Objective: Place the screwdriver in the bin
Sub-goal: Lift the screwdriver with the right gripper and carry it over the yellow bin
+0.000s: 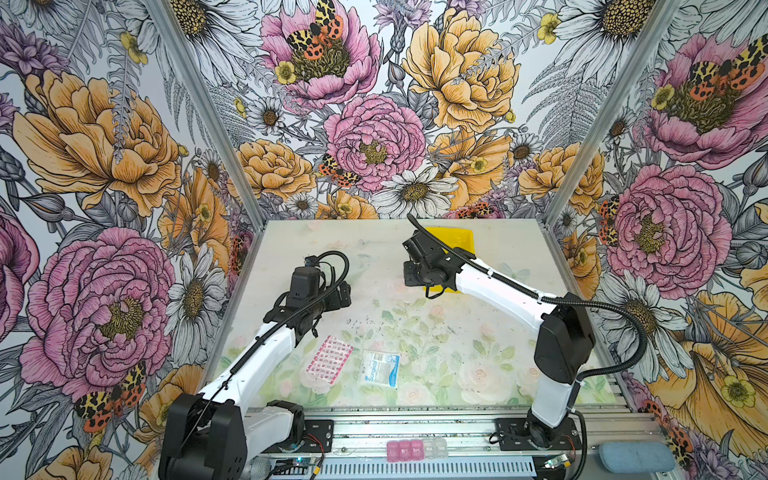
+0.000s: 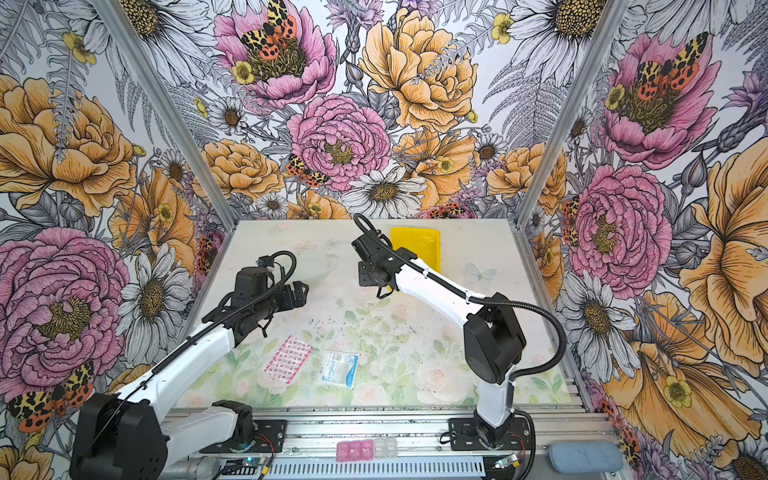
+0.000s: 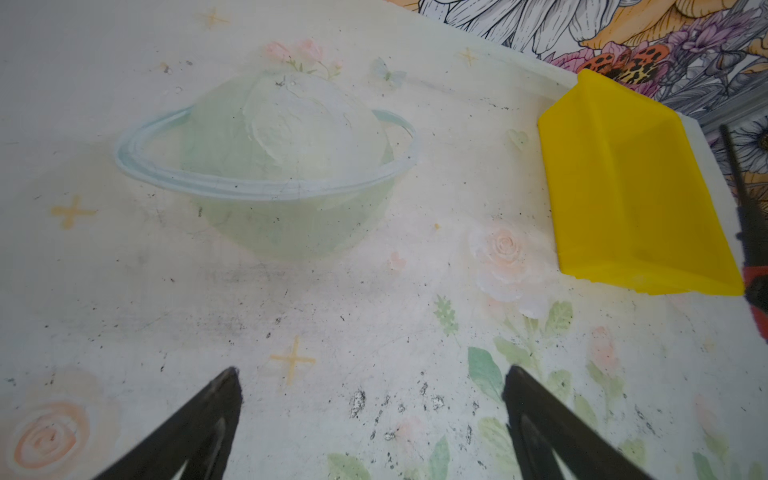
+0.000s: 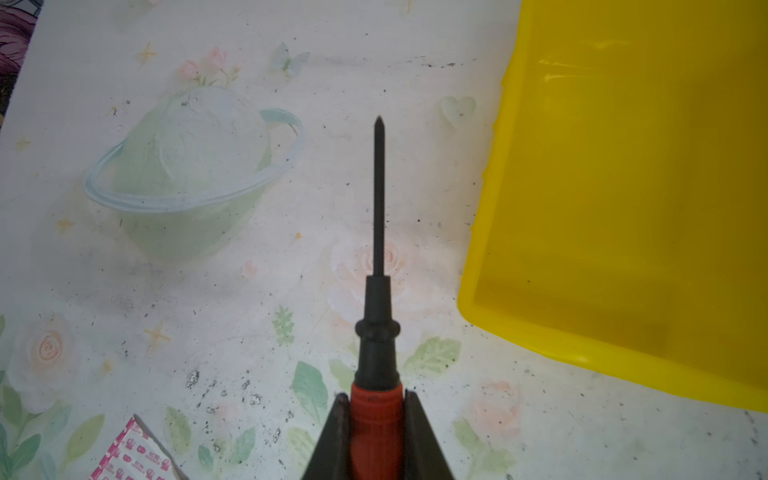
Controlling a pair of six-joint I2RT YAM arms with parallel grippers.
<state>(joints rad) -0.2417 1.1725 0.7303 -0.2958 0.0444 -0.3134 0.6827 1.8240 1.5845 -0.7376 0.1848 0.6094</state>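
Right gripper: clenched slim orange-red-handled screwdriver for transfer.
Yellow rectangular plastic bin: lay frame right.
Left gripper: stood released.

Left end effector: jaws wide apart, empty. Right end effector: arm extended, jaws clamped on screwdriver.

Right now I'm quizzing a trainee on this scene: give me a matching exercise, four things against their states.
1 slim orange-red-handled screwdriver
2 bright yellow plastic bin
3 left gripper
4 white paper "Surgical" packet

a empty
b lying flat on the table
c open, holding nothing
d clamped in the right gripper

Pairs: 1-d, 2-a, 3-c, 4-b
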